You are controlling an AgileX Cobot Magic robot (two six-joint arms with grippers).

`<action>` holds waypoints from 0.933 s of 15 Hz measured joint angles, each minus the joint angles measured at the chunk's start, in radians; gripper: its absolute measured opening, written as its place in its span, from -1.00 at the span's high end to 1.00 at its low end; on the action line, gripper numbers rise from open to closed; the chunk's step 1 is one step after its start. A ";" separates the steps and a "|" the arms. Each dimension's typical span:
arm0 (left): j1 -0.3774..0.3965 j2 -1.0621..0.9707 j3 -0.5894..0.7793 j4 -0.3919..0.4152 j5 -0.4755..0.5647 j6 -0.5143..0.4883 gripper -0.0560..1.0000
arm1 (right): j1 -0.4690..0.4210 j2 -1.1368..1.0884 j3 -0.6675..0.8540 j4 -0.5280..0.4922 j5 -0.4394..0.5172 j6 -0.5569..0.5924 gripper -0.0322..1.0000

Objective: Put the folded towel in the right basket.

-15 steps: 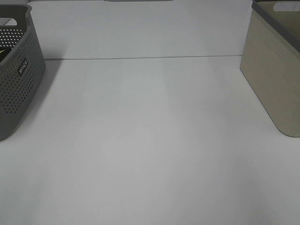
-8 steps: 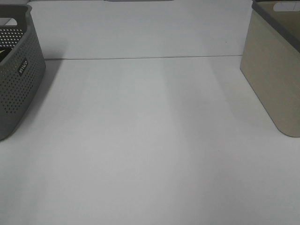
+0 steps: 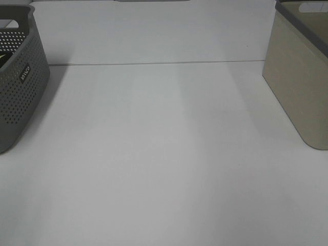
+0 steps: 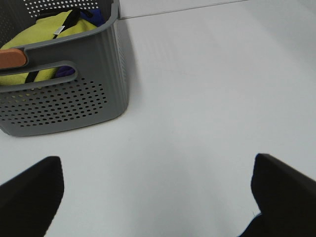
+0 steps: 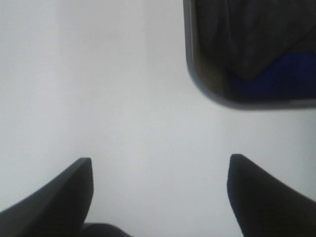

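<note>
The right basket (image 3: 300, 77) is beige with a grey rim and stands at the table's right edge. In the right wrist view this basket's corner (image 5: 207, 91) shows from above, with dark grey and blue cloth (image 5: 266, 74) lying inside it; I cannot tell whether that is the folded towel. My right gripper (image 5: 160, 162) is open and empty over bare table beside the basket. My left gripper (image 4: 157, 163) is open and empty over the table. Neither gripper shows in the exterior high view.
A grey perforated basket (image 3: 18, 82) stands at the table's left edge. The left wrist view shows this basket (image 4: 74, 98) holding yellow cloth (image 4: 54, 34) and some dark blue cloth. White table (image 3: 164, 154) lies between the two baskets.
</note>
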 joint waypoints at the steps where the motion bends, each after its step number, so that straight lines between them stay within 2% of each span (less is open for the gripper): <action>1: 0.000 0.000 0.000 0.000 0.000 0.000 -0.97 | 0.000 -0.070 0.100 -0.002 0.000 0.002 -0.45; 3: 0.000 0.000 0.000 0.000 0.000 0.000 -0.97 | 0.000 -0.205 0.263 -0.002 0.000 0.002 -0.45; 4: 0.000 0.000 0.000 0.000 0.000 0.000 -0.97 | 0.000 -0.349 0.420 -0.002 0.002 0.002 -0.45; 6: 0.000 0.000 0.000 0.000 0.000 0.000 -0.97 | 0.000 -0.500 0.546 -0.002 0.002 0.002 -0.45; 10: 0.000 0.000 0.000 0.000 0.000 0.000 -0.97 | 0.000 -0.771 0.693 -0.011 0.005 0.002 -0.45; 14: 0.000 0.000 0.000 0.000 0.000 0.000 -0.97 | 0.000 -0.983 0.709 -0.016 0.006 -0.012 -0.45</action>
